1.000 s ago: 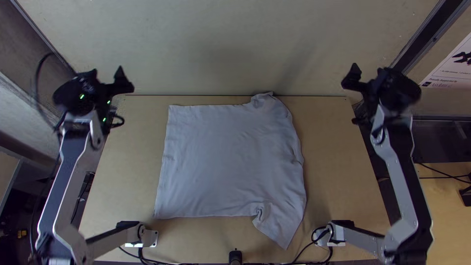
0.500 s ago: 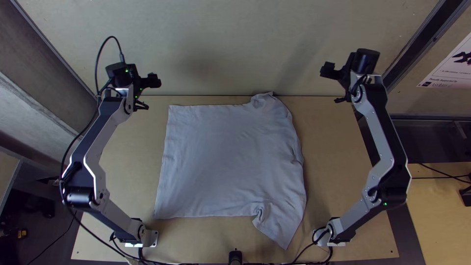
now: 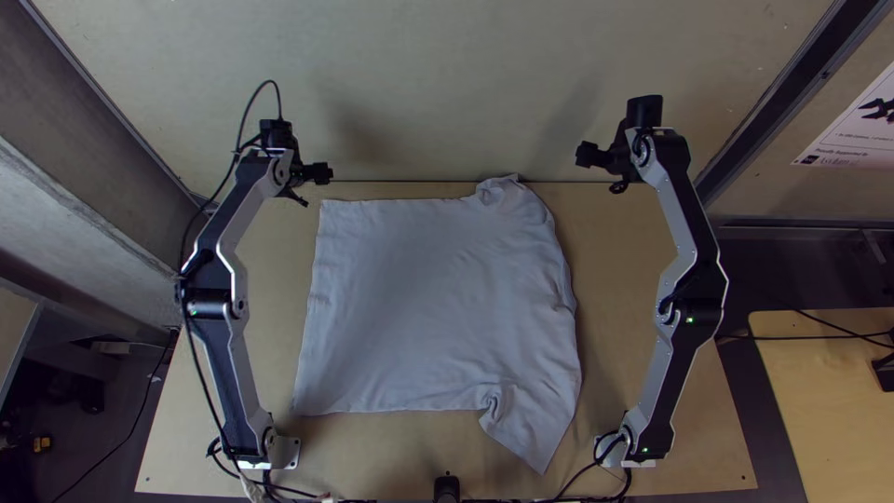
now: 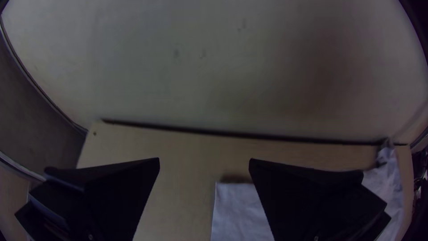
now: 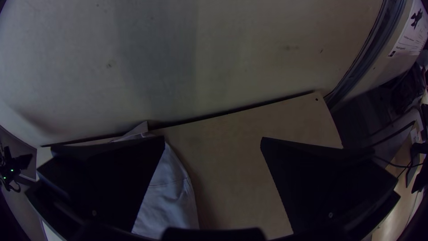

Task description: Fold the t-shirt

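The light grey t-shirt (image 3: pixel 438 307) lies spread on the table, its straight edge on the left; on the right a rumpled corner touches the table's far edge and a flap points toward the near edge. My left gripper (image 3: pixel 321 173) is raised near the shirt's far left corner, and my right gripper (image 3: pixel 589 155) is raised beyond its far right part. In the left wrist view my left gripper (image 4: pixel 204 161) is open, the shirt (image 4: pixel 238 209) partly behind one finger. In the right wrist view my right gripper (image 5: pixel 213 140) is open, the shirt (image 5: pixel 171 201) partly behind a finger.
A pale wall stands behind the table's far edge (image 3: pixel 372 190). Bare tabletop (image 3: pixel 633 307) lies between the shirt and the right arm. Cables run along the table's near edge, around a small black post (image 3: pixel 447 486).
Both arms have swung inward from the sides, bringing the two grippers closer to the shirt's far corners. The shirt lies as before.
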